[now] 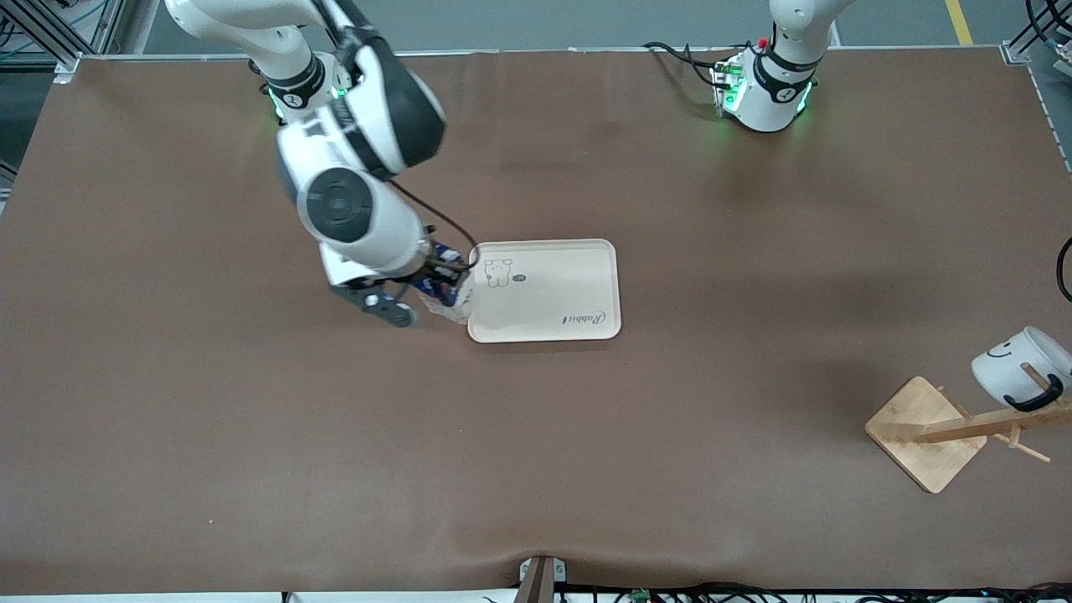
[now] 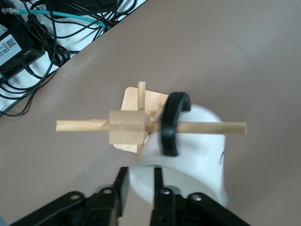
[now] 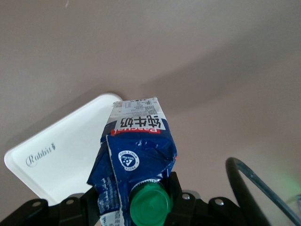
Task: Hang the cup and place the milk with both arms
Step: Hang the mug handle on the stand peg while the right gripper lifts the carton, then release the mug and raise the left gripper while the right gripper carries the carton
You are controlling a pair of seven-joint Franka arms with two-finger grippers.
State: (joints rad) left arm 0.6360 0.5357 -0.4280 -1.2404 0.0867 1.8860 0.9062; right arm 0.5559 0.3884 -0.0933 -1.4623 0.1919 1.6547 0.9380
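The white cup [image 1: 1013, 364] with the smiley face hangs by its black handle [image 2: 171, 123] on a peg [image 2: 211, 127] of the wooden rack [image 1: 925, 431] at the left arm's end of the table. My left gripper [image 2: 139, 184] is open, its fingers slightly parted astride the cup's rim [image 2: 141, 176]; it is outside the front view. My right gripper [image 1: 435, 275] is shut on the milk [image 3: 136, 141], gripping the crumpled blue top by the green cap [image 3: 150, 203]. The carton [image 1: 445, 293] tilts at the tray's [image 1: 553, 293] edge toward the right arm's end.
The cream tray [image 3: 61, 150] carries a bear drawing and "Rabbit" lettering and holds nothing. Cables and a black box [image 2: 19, 52] lie off the table's edge by the rack. Brown tabletop [image 1: 536, 469] lies bare between the tray and the rack.
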